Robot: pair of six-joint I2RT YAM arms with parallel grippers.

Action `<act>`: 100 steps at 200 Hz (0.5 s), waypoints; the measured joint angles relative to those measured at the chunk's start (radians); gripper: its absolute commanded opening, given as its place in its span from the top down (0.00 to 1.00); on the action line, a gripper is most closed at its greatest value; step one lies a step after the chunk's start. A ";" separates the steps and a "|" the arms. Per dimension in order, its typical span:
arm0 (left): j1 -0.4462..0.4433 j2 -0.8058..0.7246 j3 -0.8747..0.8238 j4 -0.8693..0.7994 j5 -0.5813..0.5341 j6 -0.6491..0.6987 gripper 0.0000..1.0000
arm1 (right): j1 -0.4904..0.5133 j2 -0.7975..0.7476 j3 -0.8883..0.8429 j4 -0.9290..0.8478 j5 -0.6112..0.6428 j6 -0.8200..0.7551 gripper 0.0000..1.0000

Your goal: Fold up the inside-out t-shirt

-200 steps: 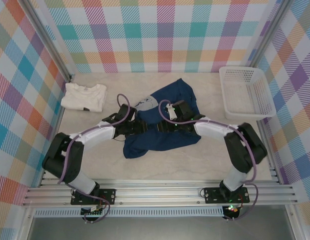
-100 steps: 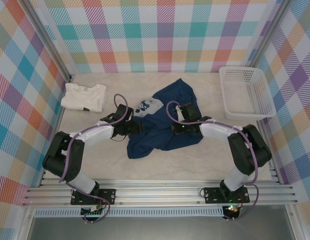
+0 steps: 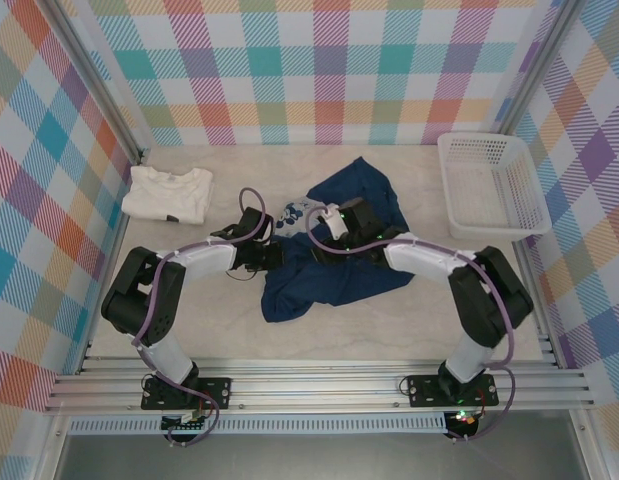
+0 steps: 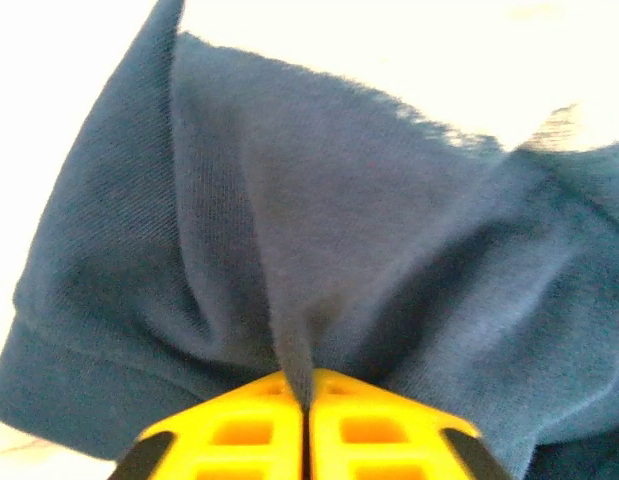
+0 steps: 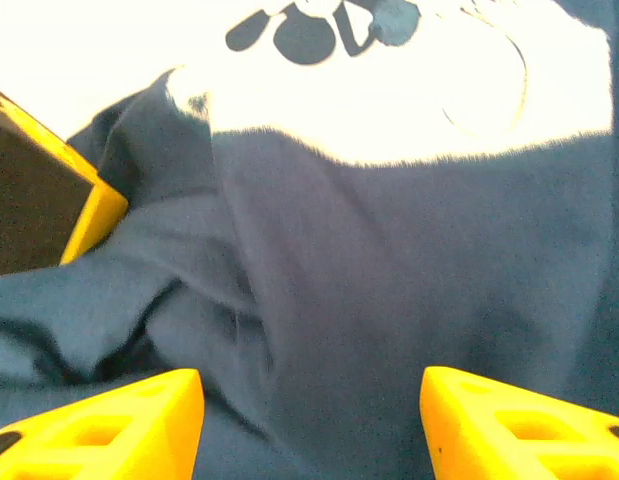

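1. Closing on a raised ridge of cloth, the left gripper (image 4: 307, 378) is entered as newly clamped. Half a second earlier it was seen beside the navy t-shirt (image 3: 334, 285) with its fingers apart. They are now pressed together with a fold pinched between them at the shirt's left side.
2. The right gripper (image 5: 311, 385) is listed with its jaws moderately apart, astride dark cloth, and nothing is pinched. It has been shifted leftward since the previous half-second, toward the pale print patch (image 5: 409, 90).
3. Meaning for the task: one hold is judged secured and the second is not yet taken. The garment is still bunched, so spreading is judged to be in hand and no fold has been begun.
4. Location: the t-shirt is laid at the middle of the table (image 3: 409, 335), between the two grippers. It is well apart from the cream folded shirt (image 3: 169, 193) at the far-left corner and the white basket (image 3: 486, 190) at the far-right corner.
5. Orientation: the long axis is run diagonally, from near-left to far-right. Neck and hem cannot be told apart in the crumple.
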 measured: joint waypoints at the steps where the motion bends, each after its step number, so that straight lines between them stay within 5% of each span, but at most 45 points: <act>1: 0.000 0.000 0.000 0.000 0.001 0.001 1.00 | 0.000 0.006 0.005 0.001 -0.002 -0.003 0.43; 47: 0.007 -0.019 -0.013 0.024 0.014 -0.003 1.00 | 0.000 0.157 0.094 -0.009 -0.056 -0.009 1.00; 100: 0.013 -0.188 -0.093 0.055 0.013 -0.003 1.00 | -0.086 0.032 0.097 -0.020 -0.286 0.154 1.00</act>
